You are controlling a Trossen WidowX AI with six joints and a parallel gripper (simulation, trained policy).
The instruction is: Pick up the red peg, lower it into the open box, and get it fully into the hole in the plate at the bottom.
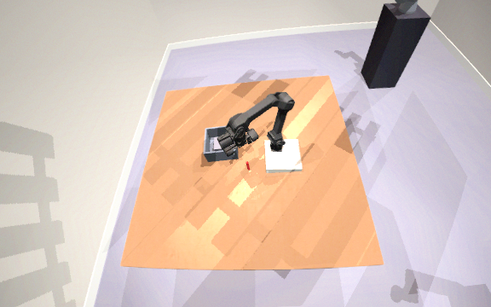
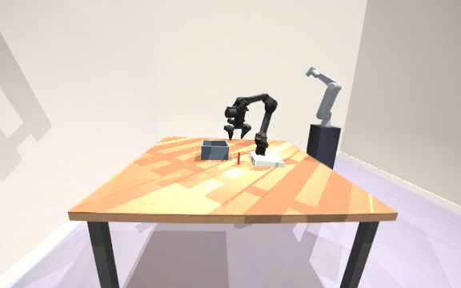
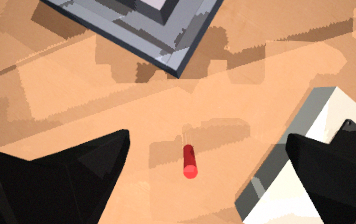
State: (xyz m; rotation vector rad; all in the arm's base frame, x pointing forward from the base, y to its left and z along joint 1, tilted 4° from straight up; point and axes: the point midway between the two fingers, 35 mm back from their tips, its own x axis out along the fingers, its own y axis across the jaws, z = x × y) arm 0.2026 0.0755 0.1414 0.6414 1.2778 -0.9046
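Pincer (image 1: 239, 147) (image 2: 237, 138) (image 3: 208, 139) released, grasping nothing, above table (image 1: 271, 222) (image 2: 222, 192) (image 3: 89, 120). Red peg (image 1: 248, 165) (image 2: 238, 158) (image 3: 190, 162) stands upright between open box (image 1: 221, 159) (image 2: 214, 153) (image 3: 174, 62) and white base slab (image 1: 285, 159) (image 2: 268, 161) (image 3: 279, 200); no obstruction visible between fingers and peg in wrist view.

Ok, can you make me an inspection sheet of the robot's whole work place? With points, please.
Surface: wooden table (image 1: 297, 222) (image 2: 230, 200), patches of light and shadow.
Red peg (image 1: 248, 165) (image 2: 238, 158) (image 3: 189, 161): standing upright on the table, outside the box.
Open box (image 1: 208, 146) (image 2: 214, 153) (image 3: 178, 65): on the table, plate (image 1: 216, 143) inside.
Clutter: nothing seen.
Tool (image 2: 238, 138) (image 3: 208, 139): open, empty, above the table.
Cables: nothing seen.
Surroundings: pale walls, lilac floor, grey arm (image 2: 328, 98) on a dark pedestal (image 1: 392, 53) (image 2: 323, 142).
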